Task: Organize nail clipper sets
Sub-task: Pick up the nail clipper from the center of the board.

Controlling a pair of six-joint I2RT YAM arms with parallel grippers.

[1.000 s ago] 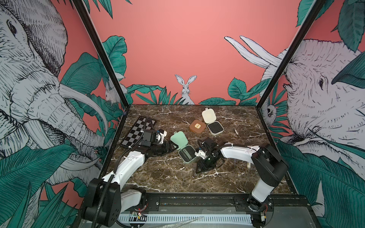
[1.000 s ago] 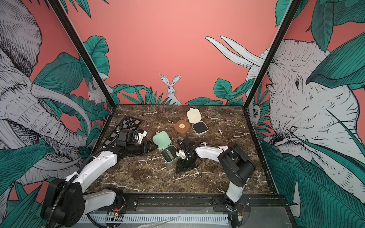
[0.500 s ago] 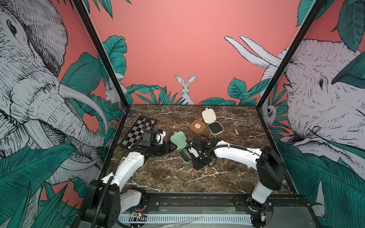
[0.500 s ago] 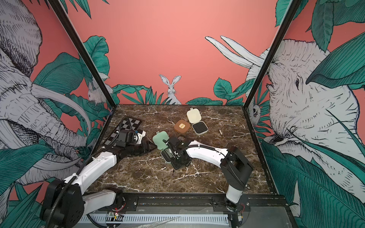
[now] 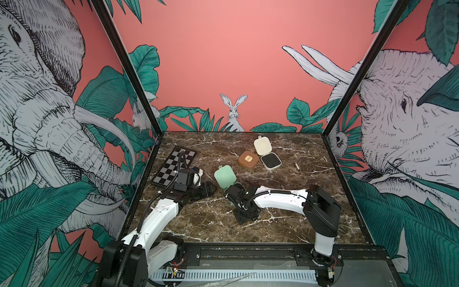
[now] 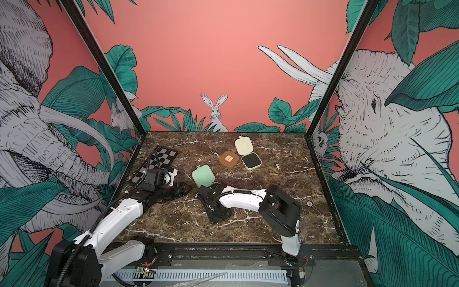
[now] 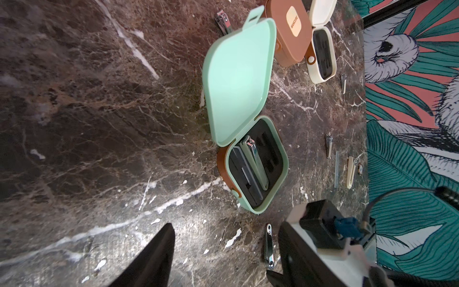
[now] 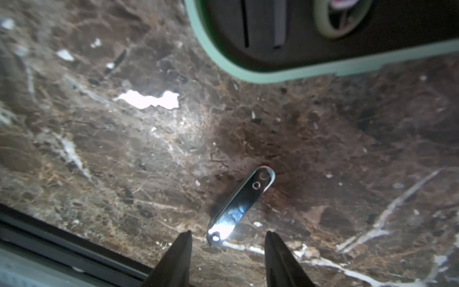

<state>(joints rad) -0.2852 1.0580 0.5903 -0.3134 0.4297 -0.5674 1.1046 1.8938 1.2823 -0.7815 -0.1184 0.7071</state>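
Note:
The mint green case lies open, lid (image 5: pixel 224 177) (image 6: pixel 203 176) flat; its base (image 7: pixel 258 164) holds a green clipper (image 7: pixel 254 161) in the black insert. The brown case (image 5: pixel 248 159) (image 6: pixel 229 159) is closed. The cream case (image 5: pixel 267 154) (image 6: pixel 248 154) is open. A silver clipper (image 8: pixel 242 203) (image 7: pixel 268 246) lies on the marble in front of the mint base (image 8: pixel 273 74). My right gripper (image 8: pixel 228 236) (image 5: pixel 244 213) is open, its tips either side of that clipper's near end, not touching. My left gripper (image 7: pixel 221 248) (image 5: pixel 210 190) is open and empty, left of the mint case.
A checkerboard (image 5: pixel 173 166) (image 6: pixel 159 161) lies at the back left beside the left arm. Loose tools lie right of the cases: a small clipper (image 7: pixel 329 145), a file (image 7: pixel 337 169), a cream tool (image 7: pixel 350 171). Another clipper (image 7: pixel 223 21) lies behind the mint lid.
My right gripper swung left to the mint case's base, then drew back toward the table's front, over the silver clipper. The left arm has drawn back a little, toward the front left.

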